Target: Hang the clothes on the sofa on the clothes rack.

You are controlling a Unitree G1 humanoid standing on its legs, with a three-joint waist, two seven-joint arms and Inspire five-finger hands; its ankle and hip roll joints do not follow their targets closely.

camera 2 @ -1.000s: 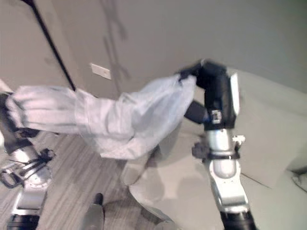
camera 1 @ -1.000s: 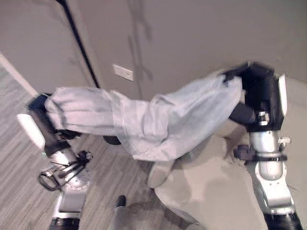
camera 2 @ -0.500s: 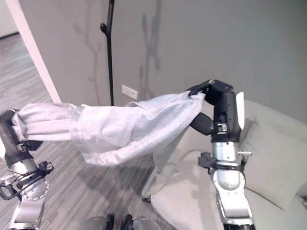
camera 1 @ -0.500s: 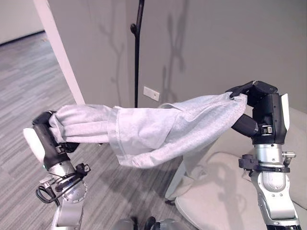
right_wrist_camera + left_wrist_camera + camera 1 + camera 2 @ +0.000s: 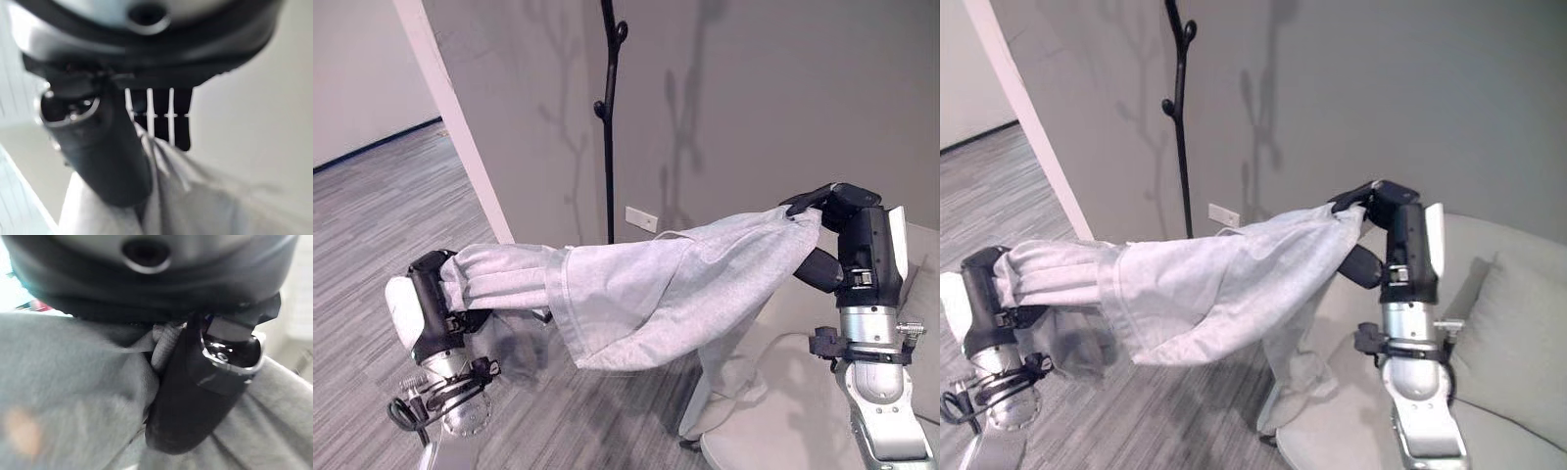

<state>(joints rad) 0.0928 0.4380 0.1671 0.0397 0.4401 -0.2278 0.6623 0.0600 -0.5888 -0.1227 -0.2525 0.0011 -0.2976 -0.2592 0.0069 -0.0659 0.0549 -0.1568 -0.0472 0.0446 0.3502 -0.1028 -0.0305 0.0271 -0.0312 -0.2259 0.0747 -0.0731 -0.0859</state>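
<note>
A pale grey garment (image 5: 646, 294) is stretched in the air between the left hand (image 5: 429, 299) and right hand (image 5: 837, 211), both hands' fingers clamped on cloth, before the black clothes rack (image 5: 610, 117); no writing is legible.

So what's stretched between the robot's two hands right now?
A light grey garment, held at one end by the left hand and at the other by the right hand, sagging in the middle. Both eye views show it.
</note>
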